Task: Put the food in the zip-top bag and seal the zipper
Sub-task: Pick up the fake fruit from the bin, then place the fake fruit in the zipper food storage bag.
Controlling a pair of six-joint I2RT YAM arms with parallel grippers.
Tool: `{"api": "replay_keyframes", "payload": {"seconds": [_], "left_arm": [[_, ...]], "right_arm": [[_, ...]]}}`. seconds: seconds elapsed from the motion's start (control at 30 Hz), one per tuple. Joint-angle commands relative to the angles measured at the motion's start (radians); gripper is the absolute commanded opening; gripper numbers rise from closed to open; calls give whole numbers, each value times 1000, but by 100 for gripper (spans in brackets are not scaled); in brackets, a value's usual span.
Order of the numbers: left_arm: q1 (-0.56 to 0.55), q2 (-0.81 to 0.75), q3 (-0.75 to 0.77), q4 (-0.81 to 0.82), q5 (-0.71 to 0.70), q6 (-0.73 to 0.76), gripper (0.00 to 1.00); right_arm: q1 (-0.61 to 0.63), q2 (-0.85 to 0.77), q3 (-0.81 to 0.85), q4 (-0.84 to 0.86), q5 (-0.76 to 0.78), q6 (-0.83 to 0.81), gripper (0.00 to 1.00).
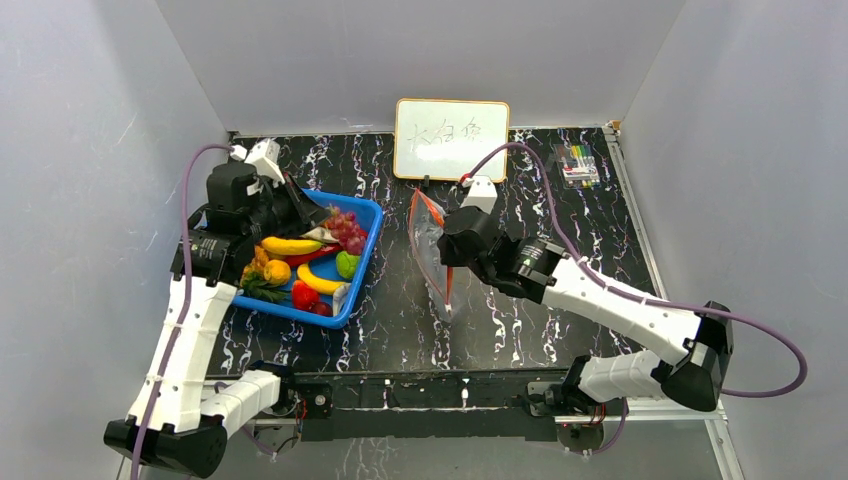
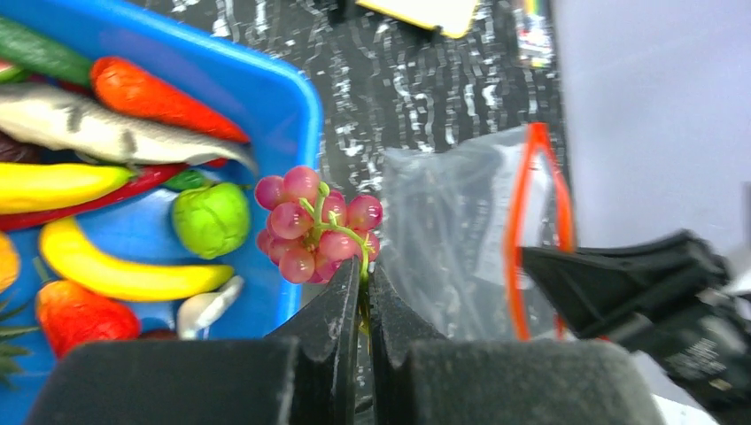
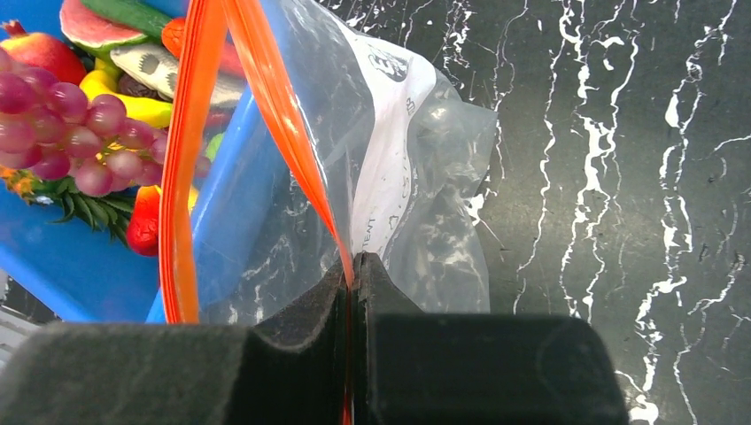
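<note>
Left gripper (image 2: 363, 305): clenched on the green stem of the grapes (image 2: 314, 226); the bunch is held over the right rim of the blue basket (image 2: 301, 115).
Right gripper (image 3: 352, 279): clamped on the zipper (image 3: 189, 142) of the zip-top bag (image 3: 425, 177), which is held upright on the worktop (image 1: 400, 320), just right of the basket.
Bag mouth: held open and turned left toward the basket; a gap is seen between its two orange strips.
Other food: a yellow banana (image 1: 292, 245), a green round fruit (image 1: 347, 264) and a red strawberry (image 1: 305, 295) are seen lying in the basket.
Open room: a narrow band of bare worktop is seen between the basket rim and the bag; a wider stretch lies right of the bag.
Far edge: a whiteboard (image 1: 451, 138) and a marker pack (image 1: 578, 165) are shown fully only from the top.
Wrist views: the pinched stem is shown only by the left wrist view, the clamped strip by both.
</note>
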Motion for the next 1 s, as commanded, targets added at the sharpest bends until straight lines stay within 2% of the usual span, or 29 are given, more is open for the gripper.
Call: {"api": "replay_keyframes", "payload": {"seconds": [0.0,0.23,0.5,0.73,0.97], "left_arm": [[5,-38,99,32,158,-74,0],[5,-68,149,186,312,-232,0],[5,-78,56,436,499,-439,0],[5,-97,-9,659,548,-622,0],[5,-102,-23,751,554,-667,0]], "right_arm": [[-2,20,63,84,9,56,0],[-3,55,55,144,-32,116,0],[-2,107,72,224,-153,204,0],[-1,153,70,295,-250,249,0],[-2,173,54,336,-299,269,0]]}}
